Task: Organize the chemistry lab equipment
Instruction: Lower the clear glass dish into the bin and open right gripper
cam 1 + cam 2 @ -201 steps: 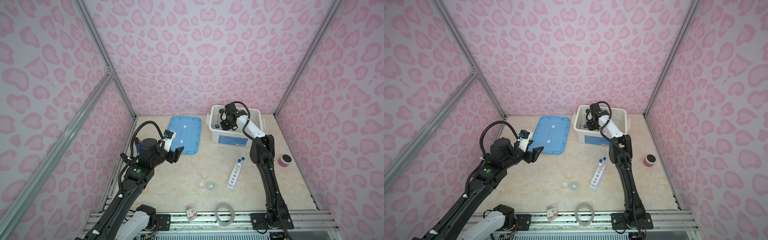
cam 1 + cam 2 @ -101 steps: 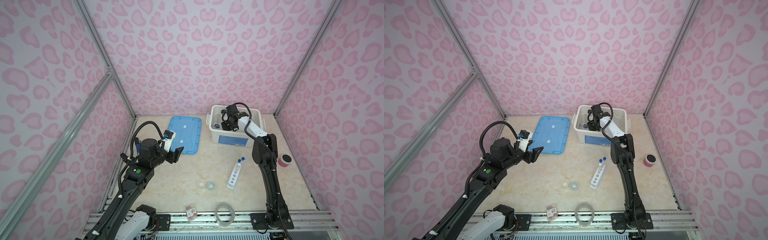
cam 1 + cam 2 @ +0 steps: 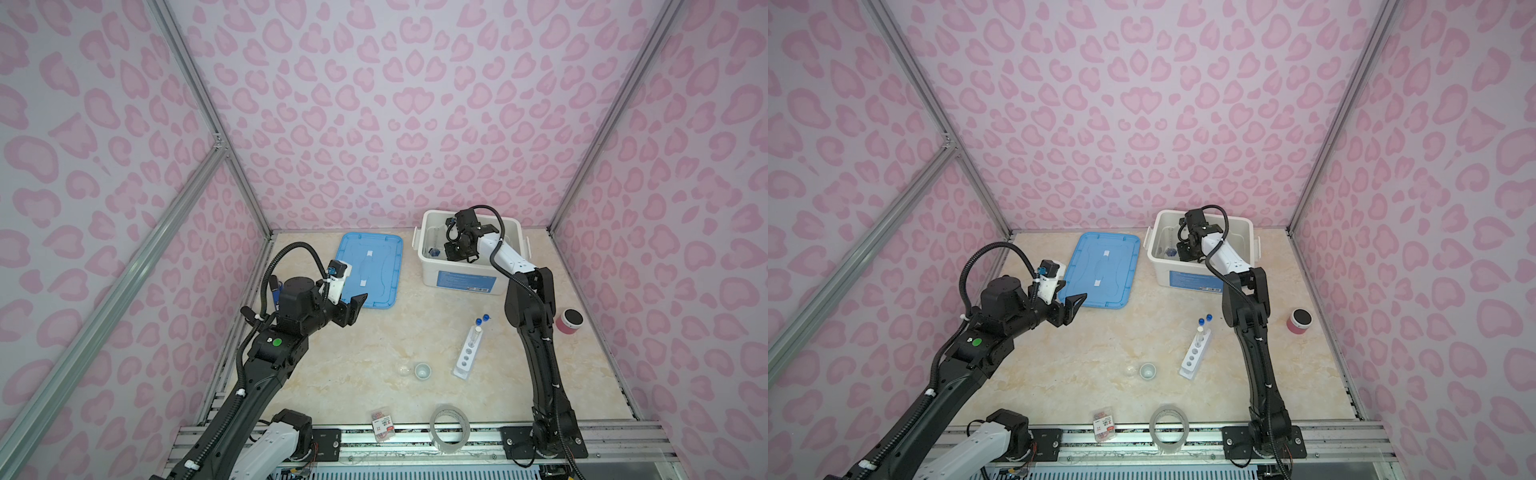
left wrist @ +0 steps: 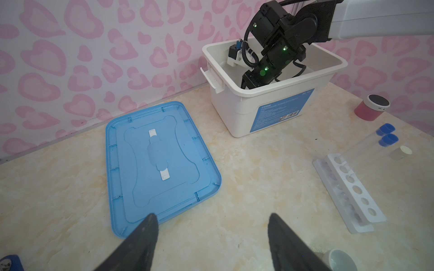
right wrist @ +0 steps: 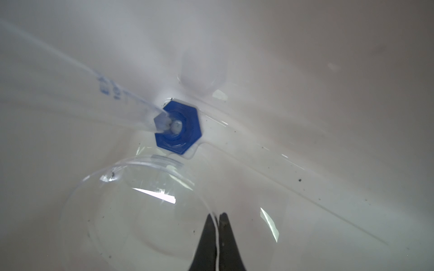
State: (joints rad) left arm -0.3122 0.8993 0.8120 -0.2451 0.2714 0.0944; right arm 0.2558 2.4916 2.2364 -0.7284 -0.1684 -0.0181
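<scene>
The dish (image 5: 131, 211), in the bin (image 3: 430, 274) at one o'clock, is pinched by the right gripper (image 5: 216, 217); the left gripper (image 4: 212, 215) is spread wide, empty.

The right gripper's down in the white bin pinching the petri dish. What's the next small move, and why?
Probably open the right gripper and let go. Its jaws are shut on the rim of the petri dish, which looks down near the floor of the white bin, beside the blue-based cylinder. Whether it fully rests there is unclear, so release gently.
</scene>
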